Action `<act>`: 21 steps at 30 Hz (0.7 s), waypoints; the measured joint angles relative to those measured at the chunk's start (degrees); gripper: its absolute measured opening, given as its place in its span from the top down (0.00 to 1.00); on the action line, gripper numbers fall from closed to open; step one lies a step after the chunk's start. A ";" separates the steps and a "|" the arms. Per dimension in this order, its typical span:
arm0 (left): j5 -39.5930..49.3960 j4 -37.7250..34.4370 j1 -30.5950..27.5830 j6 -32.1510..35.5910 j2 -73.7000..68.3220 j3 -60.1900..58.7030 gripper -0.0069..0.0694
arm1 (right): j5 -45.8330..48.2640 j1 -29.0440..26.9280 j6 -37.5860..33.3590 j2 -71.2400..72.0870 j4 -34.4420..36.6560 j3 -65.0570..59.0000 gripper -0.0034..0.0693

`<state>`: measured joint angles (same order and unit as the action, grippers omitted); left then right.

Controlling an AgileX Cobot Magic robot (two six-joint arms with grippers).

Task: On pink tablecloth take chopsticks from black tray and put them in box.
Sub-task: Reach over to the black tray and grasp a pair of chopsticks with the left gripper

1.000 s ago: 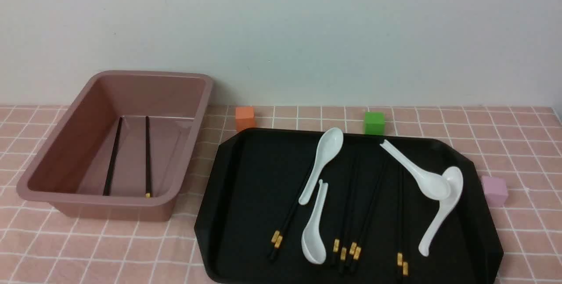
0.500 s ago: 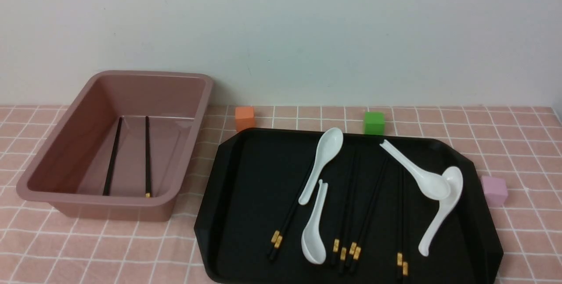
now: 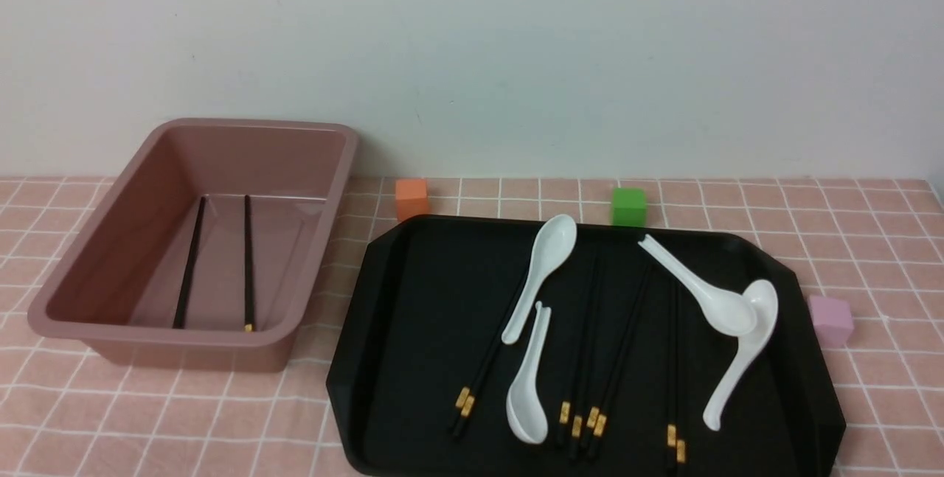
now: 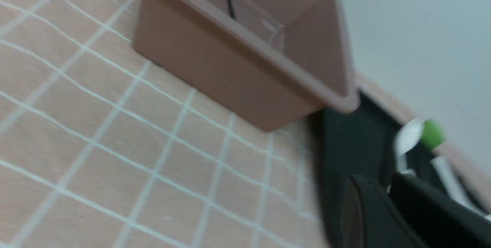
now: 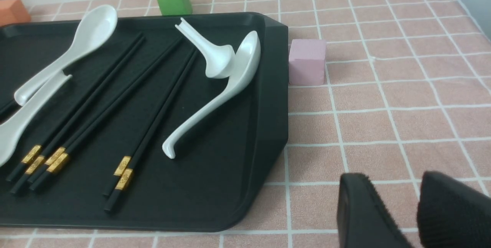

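Most chopsticks (image 3: 590,359) lie lengthwise in the black tray (image 3: 413,300) among four white soup spoons (image 3: 549,256), their gold bands toward the tray's near edge. Two more lie in the box (image 3: 184,352) left of the tray. The right hand (image 5: 395,186), fingers slightly apart and empty, hangs over the pink tablecloth (image 3: 147,418) off the tray's near right corner, apart from the chopsticks. The left hand (image 4: 379,184) shows blurred by the tray's left edge; I cannot tell whether its fingers are parted.
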<state>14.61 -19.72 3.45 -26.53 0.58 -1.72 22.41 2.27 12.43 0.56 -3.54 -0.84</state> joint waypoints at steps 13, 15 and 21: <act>4.05 -10.88 0.00 0.43 -3.35 10.79 0.76 | 0.00 0.00 0.05 0.00 0.00 0.00 0.62; 11.48 -9.12 0.00 5.07 -10.94 17.63 0.76 | 0.00 0.00 0.05 0.00 0.00 0.00 0.62; 32.23 -7.19 0.00 16.28 -34.74 34.70 0.76 | 0.00 0.00 0.05 0.00 0.00 0.00 0.62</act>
<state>46.84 -26.91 3.45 -10.25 -34.16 32.98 22.41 2.27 12.47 0.56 -3.54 -0.84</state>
